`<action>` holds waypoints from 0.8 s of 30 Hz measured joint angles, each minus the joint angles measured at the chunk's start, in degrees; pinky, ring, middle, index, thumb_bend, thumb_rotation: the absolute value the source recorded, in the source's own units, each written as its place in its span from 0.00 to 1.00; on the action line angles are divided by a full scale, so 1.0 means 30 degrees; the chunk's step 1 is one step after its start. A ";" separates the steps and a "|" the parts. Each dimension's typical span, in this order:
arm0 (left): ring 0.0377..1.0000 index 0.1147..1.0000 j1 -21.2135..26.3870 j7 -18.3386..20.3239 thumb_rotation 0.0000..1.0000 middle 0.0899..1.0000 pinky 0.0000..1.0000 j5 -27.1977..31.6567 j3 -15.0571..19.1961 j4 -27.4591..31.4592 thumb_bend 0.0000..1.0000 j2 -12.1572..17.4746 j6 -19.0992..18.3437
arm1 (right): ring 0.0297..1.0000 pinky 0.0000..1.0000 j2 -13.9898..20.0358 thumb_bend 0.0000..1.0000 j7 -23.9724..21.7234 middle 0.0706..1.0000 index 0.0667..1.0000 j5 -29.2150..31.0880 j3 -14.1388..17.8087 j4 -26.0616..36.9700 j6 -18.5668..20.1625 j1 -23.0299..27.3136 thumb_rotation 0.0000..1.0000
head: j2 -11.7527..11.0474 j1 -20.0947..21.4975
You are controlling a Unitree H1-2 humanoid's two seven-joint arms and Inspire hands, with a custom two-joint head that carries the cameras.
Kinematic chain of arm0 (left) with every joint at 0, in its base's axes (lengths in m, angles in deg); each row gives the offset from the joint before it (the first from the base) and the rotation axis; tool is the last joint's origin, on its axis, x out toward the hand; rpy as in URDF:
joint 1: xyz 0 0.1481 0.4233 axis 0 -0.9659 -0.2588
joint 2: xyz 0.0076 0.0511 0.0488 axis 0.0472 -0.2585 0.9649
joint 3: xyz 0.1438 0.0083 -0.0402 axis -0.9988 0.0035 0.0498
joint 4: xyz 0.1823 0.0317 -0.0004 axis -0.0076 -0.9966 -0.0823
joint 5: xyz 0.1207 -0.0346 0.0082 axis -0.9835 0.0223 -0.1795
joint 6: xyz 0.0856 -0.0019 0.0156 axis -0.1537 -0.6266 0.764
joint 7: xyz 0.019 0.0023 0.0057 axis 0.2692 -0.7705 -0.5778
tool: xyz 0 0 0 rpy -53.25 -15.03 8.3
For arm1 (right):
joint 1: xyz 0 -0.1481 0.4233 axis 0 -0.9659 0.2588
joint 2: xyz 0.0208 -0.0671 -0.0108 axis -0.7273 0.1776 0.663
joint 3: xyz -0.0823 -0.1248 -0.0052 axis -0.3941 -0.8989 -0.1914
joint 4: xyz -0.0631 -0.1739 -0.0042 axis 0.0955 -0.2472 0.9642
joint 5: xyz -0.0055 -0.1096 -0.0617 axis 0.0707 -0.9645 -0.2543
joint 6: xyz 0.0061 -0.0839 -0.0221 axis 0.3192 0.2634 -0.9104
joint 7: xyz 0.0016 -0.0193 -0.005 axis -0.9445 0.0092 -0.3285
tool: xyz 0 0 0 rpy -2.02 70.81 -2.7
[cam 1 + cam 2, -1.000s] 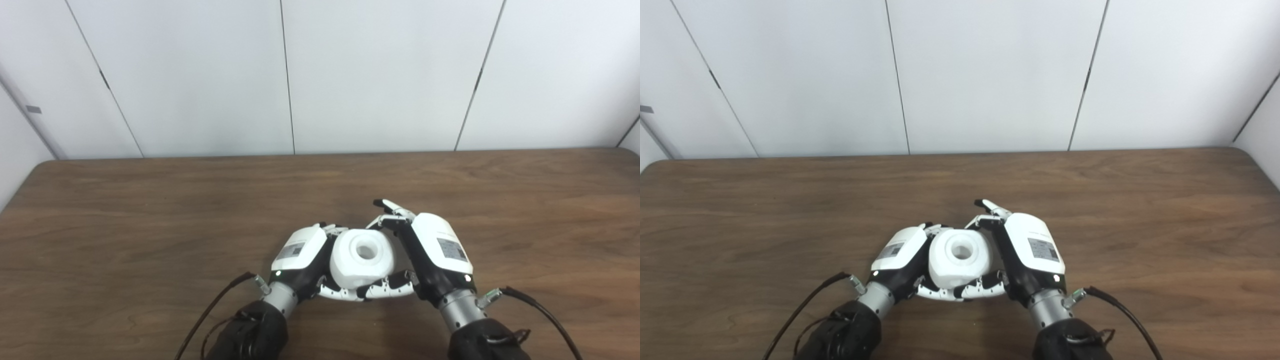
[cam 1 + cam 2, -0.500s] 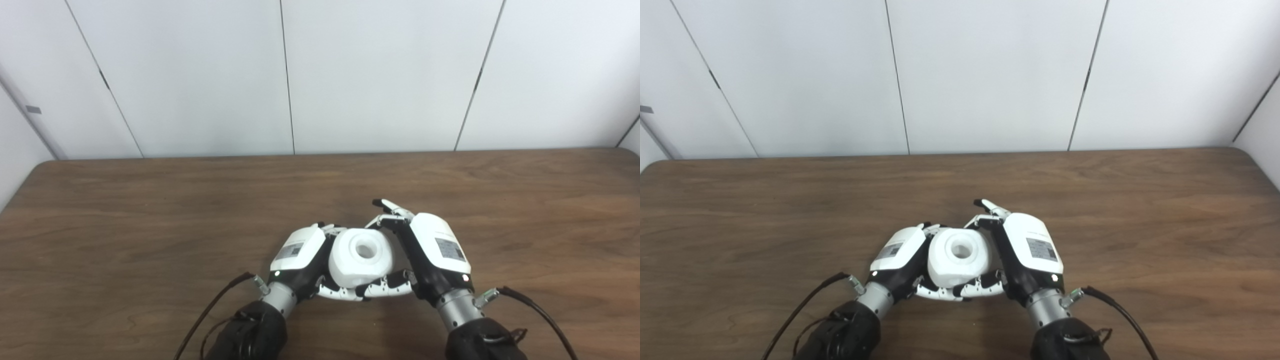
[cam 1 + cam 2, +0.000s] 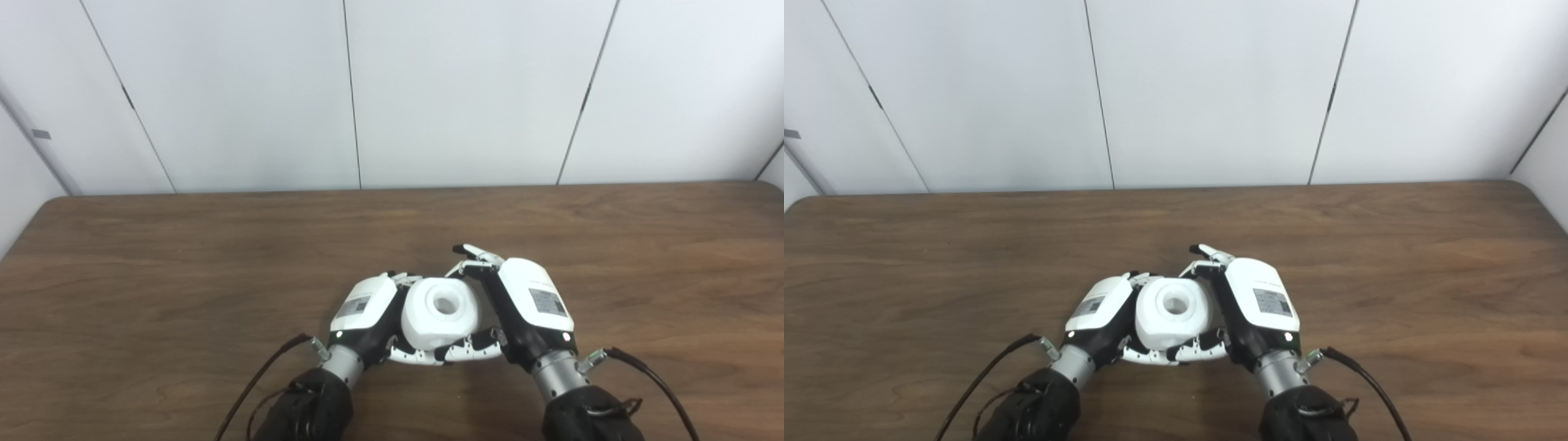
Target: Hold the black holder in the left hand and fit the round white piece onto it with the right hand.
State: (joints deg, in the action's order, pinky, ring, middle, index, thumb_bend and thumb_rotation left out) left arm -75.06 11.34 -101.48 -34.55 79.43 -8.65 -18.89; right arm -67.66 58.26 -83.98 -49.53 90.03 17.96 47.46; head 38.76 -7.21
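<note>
Both hands cupped round the round white piece (image 3: 440, 312), low over the near middle of the table (image 3: 184, 257). Left hand (image 3: 366, 311) presses its left side, fingers wrapped under and behind. Right hand (image 3: 531, 306) grips the right side, thumb curled across the front underside, one finger (image 3: 474, 250) sticking out straight past the far edge, touching nothing. White piece sits with its round bore facing up, slightly tilted toward the camera. Black holder: can't make it out, the white piece and both palms block everything beneath, so can't tell if it's seated or what the left hand actually clamps besides the white body. Cables (image 3: 263, 373) trail from both wrists across the wood. Behind the table only plain white wall panels (image 3: 465, 92).
</note>
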 measured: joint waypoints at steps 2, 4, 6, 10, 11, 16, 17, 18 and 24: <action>0.91 0.41 0.0022 -0.0013 0.05 0.84 0.95 -0.0007 -0.0031 0.0000 0.52 0.0003 -0.0070 | 0.86 0.68 0.0002 0.51 -0.0003 0.86 0.44 -0.0014 -0.0010 -0.0008 0.0000 0.0033 0.15 | -0.0029 0.0000; 0.91 0.41 0.0044 -0.0117 0.05 0.84 0.95 -0.0022 -0.0047 -0.0002 0.52 0.0006 -0.0077 | 0.86 0.68 0.0000 0.51 -0.0003 0.86 0.44 -0.0030 -0.0014 -0.0020 0.0000 0.0065 0.15 | -0.0029 0.0000; 0.91 0.41 0.0061 -0.0152 0.05 0.84 0.95 -0.0009 -0.0046 -0.0005 0.52 0.0013 -0.0081 | 0.86 0.69 0.0005 0.51 -0.0007 0.86 0.44 -0.0072 -0.0048 -0.0024 0.0000 0.0111 0.15 | -0.0059 -0.0029; 0.90 0.41 0.0060 -0.0272 0.05 0.84 0.94 -0.0001 -0.0060 -0.0030 0.52 0.0022 -0.0081 | 0.87 0.70 0.0027 0.51 -0.0053 0.86 0.44 -0.0066 -0.0075 -0.0024 0.0005 0.0135 0.15 | -0.0117 -0.0029; 0.90 0.41 0.0059 -0.0312 0.05 0.84 0.95 -0.0002 -0.0062 -0.0035 0.52 0.0022 -0.0081 | 0.88 0.70 0.0028 0.51 -0.0077 0.88 0.45 0.0016 -0.0069 -0.0023 0.0013 0.0138 0.15 | -0.0117 -0.0029; 0.90 0.41 0.0038 -0.0324 0.05 0.84 0.96 0.0005 -0.0111 -0.0063 0.52 0.0027 -0.0083 | 0.92 0.76 0.0167 0.62 -0.0513 0.93 0.56 0.0466 0.0035 -0.0015 0.0078 0.0190 0.22 | -0.0146 0.0000; 0.90 0.41 0.0033 -0.0340 0.05 0.84 0.96 0.0003 -0.0124 -0.0069 0.52 0.0026 -0.0083 | 0.93 0.78 0.0209 0.69 -0.0575 0.94 0.62 0.0507 0.0039 -0.0010 0.0086 0.0215 0.26 | -0.0146 0.0000; 0.90 0.41 0.0030 -0.0393 0.05 0.84 0.96 0.0003 -0.0135 -0.0089 0.52 0.0026 -0.0083 | 0.94 0.79 0.0239 0.73 -0.0660 0.94 0.66 0.0546 0.0047 -0.0004 0.0091 0.0238 0.28 | -0.0175 -0.0029; 0.91 0.41 0.0042 -0.0534 0.05 0.84 0.99 0.0060 -0.0363 -0.0159 0.52 -0.0157 -0.0084 | 0.95 0.83 0.0209 0.78 -0.1377 0.96 0.71 0.1034 -0.0223 0.0049 0.0082 0.0207 0.29 | -0.0234 -0.0058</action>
State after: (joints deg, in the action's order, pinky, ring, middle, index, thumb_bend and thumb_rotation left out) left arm -74.94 9.73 -101.30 -35.64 78.95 -9.12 -19.15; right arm -67.03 54.13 -80.88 -50.20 90.18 18.20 48.08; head 38.06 -7.38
